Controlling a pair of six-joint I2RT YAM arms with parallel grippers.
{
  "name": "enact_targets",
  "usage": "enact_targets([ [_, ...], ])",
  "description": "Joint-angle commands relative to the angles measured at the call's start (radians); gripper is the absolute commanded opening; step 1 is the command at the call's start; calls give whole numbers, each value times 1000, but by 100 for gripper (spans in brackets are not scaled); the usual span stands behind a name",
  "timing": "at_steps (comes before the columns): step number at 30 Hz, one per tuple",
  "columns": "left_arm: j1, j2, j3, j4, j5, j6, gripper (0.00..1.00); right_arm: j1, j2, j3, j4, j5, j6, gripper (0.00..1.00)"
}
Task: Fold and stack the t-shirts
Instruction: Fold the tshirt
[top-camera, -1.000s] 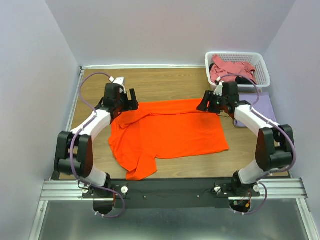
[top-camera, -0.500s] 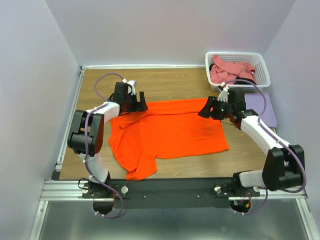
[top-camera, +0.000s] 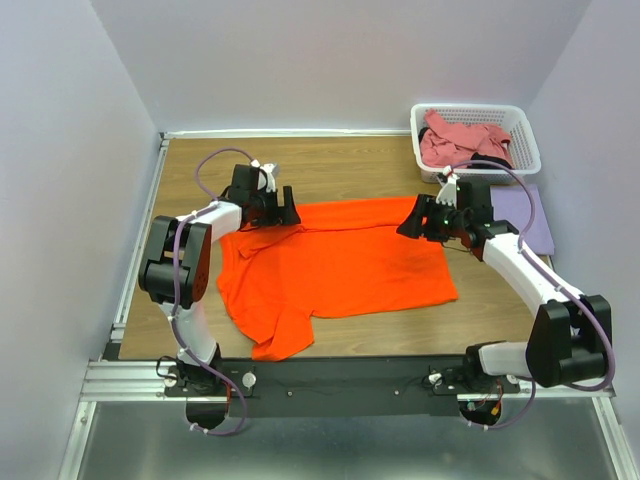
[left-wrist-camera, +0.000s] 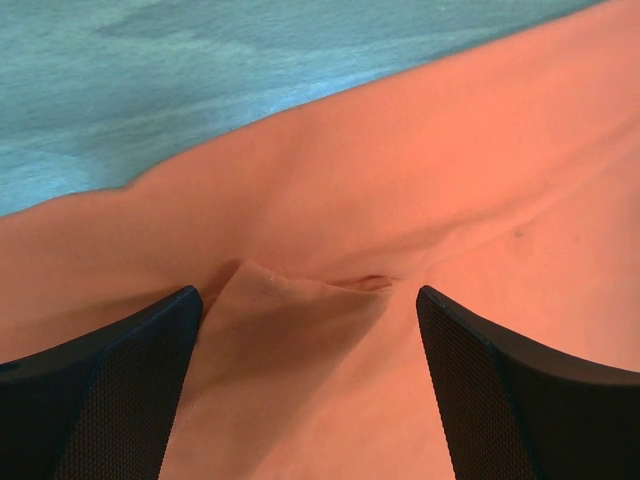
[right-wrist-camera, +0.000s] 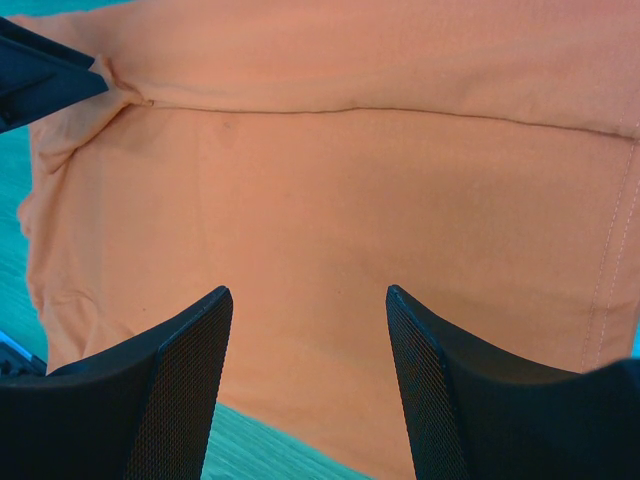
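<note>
The bright orange t-shirt (top-camera: 335, 262) lies spread on the wooden table, its far edge folded over and one sleeve trailing at the near left. My left gripper (top-camera: 289, 214) is open at the shirt's far left corner, its jaws wide over a small raised fold of orange cloth (left-wrist-camera: 300, 300). My right gripper (top-camera: 407, 224) is open at the far right corner, well above the flat orange cloth (right-wrist-camera: 330, 200). The dusty pink t-shirt (top-camera: 462, 140) lies bunched in the basket with a bit of black cloth (top-camera: 484, 159). The pale lavender t-shirt (top-camera: 525, 217) lies folded at the right.
The white lattice basket (top-camera: 528, 135) stands at the far right corner of the table. The lavender walls close in on both sides. A metal rail (top-camera: 340, 378) runs along the near edge by the arm bases.
Both arms have reached inward and forward to the shirt's far corners. The left gripper moved right along the far edge. The shirt's far left corner has flattened slightly.
</note>
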Motion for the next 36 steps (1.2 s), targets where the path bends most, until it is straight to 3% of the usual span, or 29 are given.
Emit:
enact_targets([
  [1,-7,-3,19,-65,77,19,94,7,-14,10,-25,14,-3,70],
  [10,-17,-71,-13,-110,97,19,88,7,12,45,-25,17,-7,70],
  [21,-18,-111,-44,-127,76,32,71,6,28,59,-25,14,-8,70],
  [27,-21,-100,-67,-108,47,34,70,6,29,53,-25,5,-8,70],
  [33,-21,-50,-38,-91,22,43,58,6,28,51,-25,0,-11,70],
  [36,-21,-23,-6,-93,-1,60,57,6,23,45,-25,-3,-13,70],
])
